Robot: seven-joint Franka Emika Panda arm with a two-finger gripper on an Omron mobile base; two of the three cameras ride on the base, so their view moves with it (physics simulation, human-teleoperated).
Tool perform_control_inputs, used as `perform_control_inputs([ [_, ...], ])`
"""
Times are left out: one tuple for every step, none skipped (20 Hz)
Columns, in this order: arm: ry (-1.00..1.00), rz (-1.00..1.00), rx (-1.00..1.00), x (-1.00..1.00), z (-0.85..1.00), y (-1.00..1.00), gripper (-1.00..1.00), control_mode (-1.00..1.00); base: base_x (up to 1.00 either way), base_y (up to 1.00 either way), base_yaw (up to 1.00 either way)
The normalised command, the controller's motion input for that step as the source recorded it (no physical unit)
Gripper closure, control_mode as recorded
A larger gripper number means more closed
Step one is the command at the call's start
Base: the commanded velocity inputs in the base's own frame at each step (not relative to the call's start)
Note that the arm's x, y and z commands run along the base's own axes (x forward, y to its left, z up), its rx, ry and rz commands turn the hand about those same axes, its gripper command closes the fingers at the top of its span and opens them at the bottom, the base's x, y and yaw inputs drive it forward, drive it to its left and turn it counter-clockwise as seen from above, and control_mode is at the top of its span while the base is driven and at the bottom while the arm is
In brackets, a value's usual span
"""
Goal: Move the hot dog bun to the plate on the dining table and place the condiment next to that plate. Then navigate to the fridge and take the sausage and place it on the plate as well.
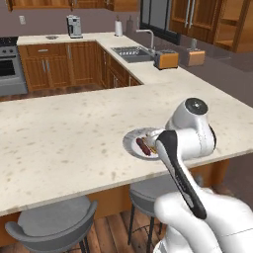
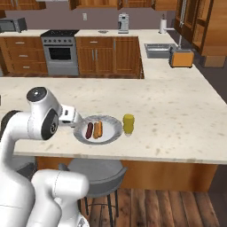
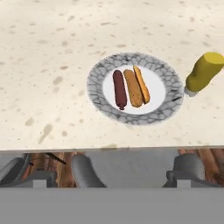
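Two items on the plate (image 3: 133, 114), sausage (image 3: 119, 89) beside bun (image 3: 136, 87), mustard bottle (image 2: 128, 123) hidden in left view, fingers (image 3: 131, 168) wide, empty.

Background only: toaster (image 2: 181, 57) on the far desk beside the sink (image 2: 158, 50). Stove (image 2: 59, 56) set in the back cabinets, coffee machine (image 2: 123, 23) and paper towel roll (image 2: 163, 25) along the back wall. Two grey stools (image 1: 54, 228) tucked under the near desk edge. Wood floor (image 2: 168, 207) below.
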Motion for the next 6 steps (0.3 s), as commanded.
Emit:
perform_control_inputs([
  [0.18, -0.06, 0.0, -1.0, 0.64, -0.1, -1.0, -1.0, 0.0, 0.0, 0.0],
  [0.15, -0.06, 0.0, -1.0, 0.52, -0.12, -1.0, -1.0, 0.0, 0.0, 0.0],
  [0.15, -0.06, 0.0, -1.0, 0.42, -0.11, -1.0, -1.0, 0.0, 0.0, 0.0],
  [0.15, -0.05, 0.0, -1.0, 0.4, -0.11, -1.0, -1.0, 0.0, 0.0, 0.0],
  [0.15, -0.03, 0.0, -1.0, 0.33, -0.08, -1.0, -1.0, 0.0, 0.0, 0.0],
  [0.13, -0.02, 0.0, -1.0, 0.28, -0.06, -1.0, -1.0, 0.0, 0.0, 0.0],
])
